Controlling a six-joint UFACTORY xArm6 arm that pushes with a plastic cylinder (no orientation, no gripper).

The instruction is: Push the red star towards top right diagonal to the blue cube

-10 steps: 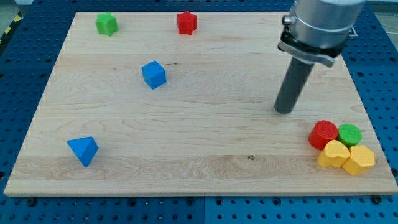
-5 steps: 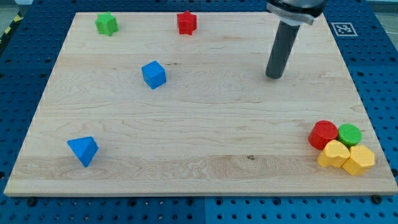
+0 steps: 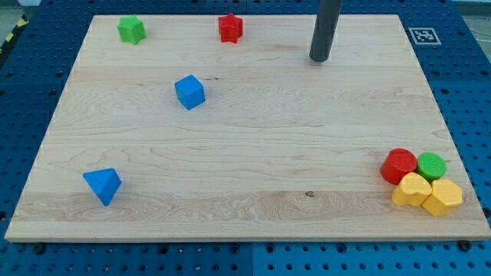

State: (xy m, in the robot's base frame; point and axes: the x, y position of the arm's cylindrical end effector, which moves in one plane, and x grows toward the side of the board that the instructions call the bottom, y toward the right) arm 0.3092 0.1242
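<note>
Nearest you, at the board's [image 3: 230, 207] bottom right corner, sit four matte, chunky blocks: a red cylinder [image 3: 399, 165], a green cylinder [image 3: 431, 164] and two yellow blocks [image 3: 427, 193]. A blue wedge-like block [image 3: 103, 185] lies near the bottom left corner. The blue cube [image 3: 189, 91] sits left of centre on the pale grained wood. Along the top edge are the green star [image 3: 131, 29] and the red star [image 3: 230, 27]. My tip [image 3: 319, 58] stands well apart, right of the red star (there is no claw, only a bare rod touching no block). You are in the approach step. Next, I judge, bring the tip beside the star and nudge it.
</note>
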